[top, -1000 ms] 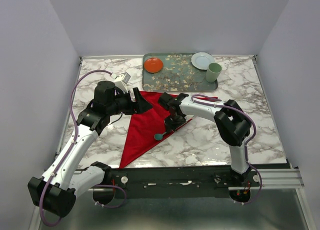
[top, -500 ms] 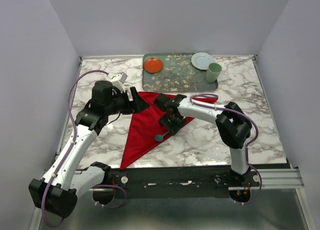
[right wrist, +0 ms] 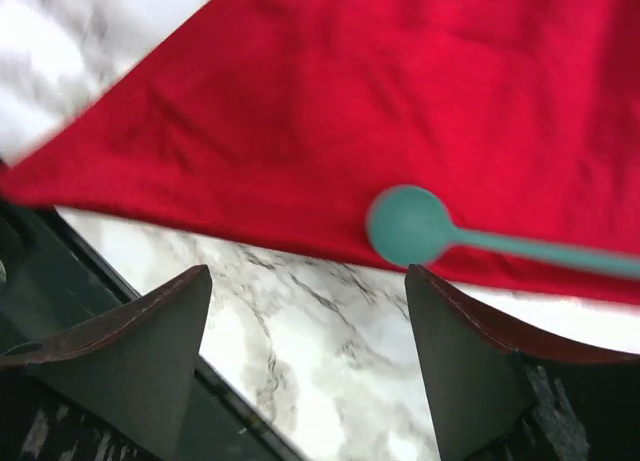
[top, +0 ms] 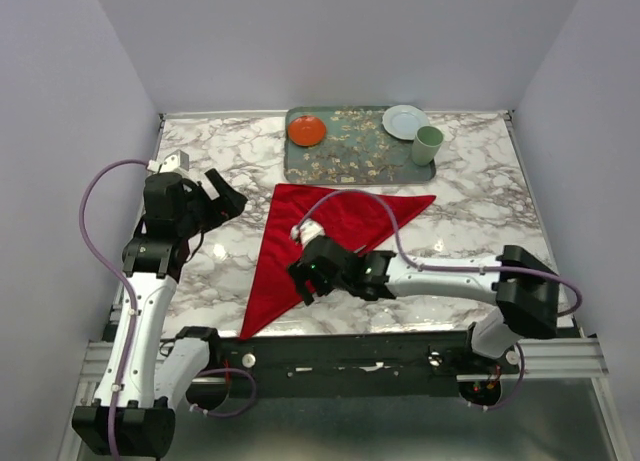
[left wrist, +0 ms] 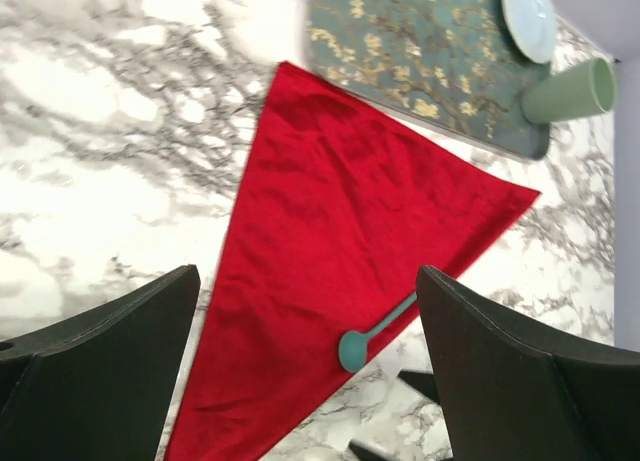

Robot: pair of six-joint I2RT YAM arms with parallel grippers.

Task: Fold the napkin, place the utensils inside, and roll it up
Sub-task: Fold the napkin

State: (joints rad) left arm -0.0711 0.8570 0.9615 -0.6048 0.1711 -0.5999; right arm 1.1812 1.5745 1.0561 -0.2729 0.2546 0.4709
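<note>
The right hand (right wrist: 308, 281) hovers low with its two dark fingers (right wrist: 130, 351) spread wide and nothing held between them. Just ahead of the fingertips, toward the right finger, lies the round bowl of a slim teal-green spoon (right wrist: 410, 226). Its handle runs out past that finger. The bowl rests on the plain bright red cloth napkin (right wrist: 300, 111), just inside the long edge that crosses directly ahead of the hand. The white marbled table (right wrist: 300, 321) shows beneath the fingers. The napkin lies flat as a folded triangle. No second utensil can be made out.

The step in hand appears to be starting the fold or roll, with the spoon already laid down. The spoon sits very near the edge, so a roll started here may let it slip out. Leave the spoon where it lies and go on to grip the napkin's near-left corner. Avoid dragging, as the soft fabric will likely bunch.

The left hand (left wrist: 307, 281) is raised well apart beyond the napkin's left side, equally wide open and empty. It is free to pin the cloth.
</note>
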